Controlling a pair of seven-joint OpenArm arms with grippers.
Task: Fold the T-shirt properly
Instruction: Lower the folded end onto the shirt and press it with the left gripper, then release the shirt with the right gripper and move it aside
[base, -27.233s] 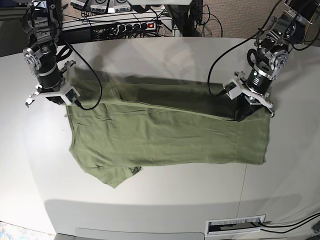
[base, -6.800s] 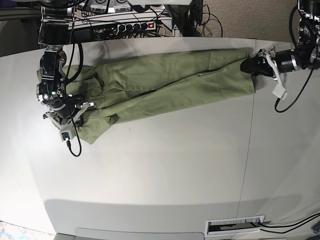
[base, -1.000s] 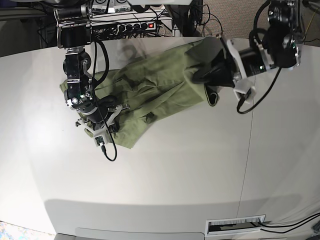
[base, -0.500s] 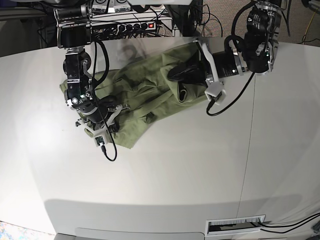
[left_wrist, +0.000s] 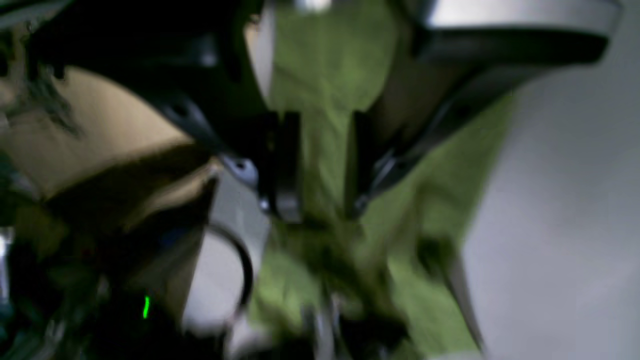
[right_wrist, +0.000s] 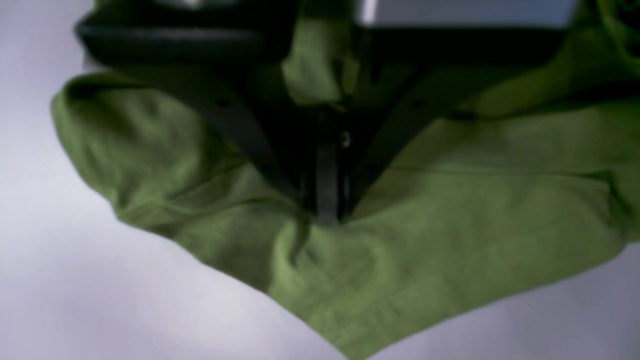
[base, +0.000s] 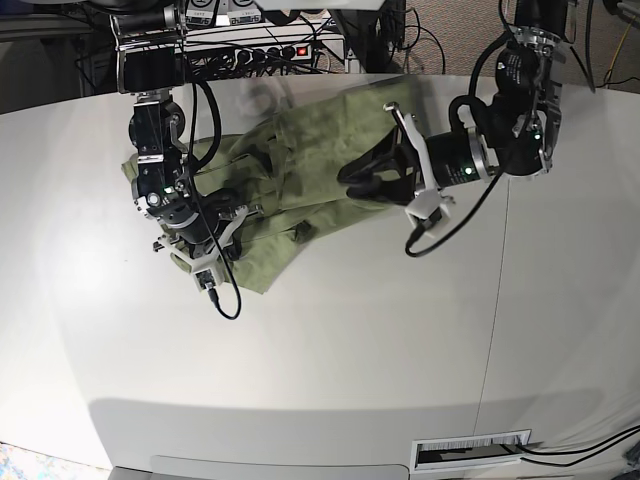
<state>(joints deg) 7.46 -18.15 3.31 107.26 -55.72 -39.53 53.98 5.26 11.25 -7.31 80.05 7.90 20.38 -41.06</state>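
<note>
The olive-green T-shirt (base: 300, 140) lies bunched and partly doubled over at the back left of the table. My left gripper (base: 352, 180), on the right-hand arm in the base view, is partly open and raised over the shirt's middle. In the left wrist view its parted fingers (left_wrist: 282, 165) show the green cloth (left_wrist: 320, 75) between them. My right gripper (base: 203, 243) is shut on the shirt's left end, low on the table. In the right wrist view its gripper (right_wrist: 325, 212) clamps the cloth (right_wrist: 450, 240), which puckers at the tips.
The grey table (base: 350, 350) has a seam running down its right side (base: 495, 300). A power strip and cables (base: 265, 50) sit behind the back edge. A slotted vent (base: 470, 450) is at the front right.
My left gripper has carried its end of the T-shirt further left and slightly forward, over the shirt toward the right arm. The right gripper has moved down and toward the left arm.
</note>
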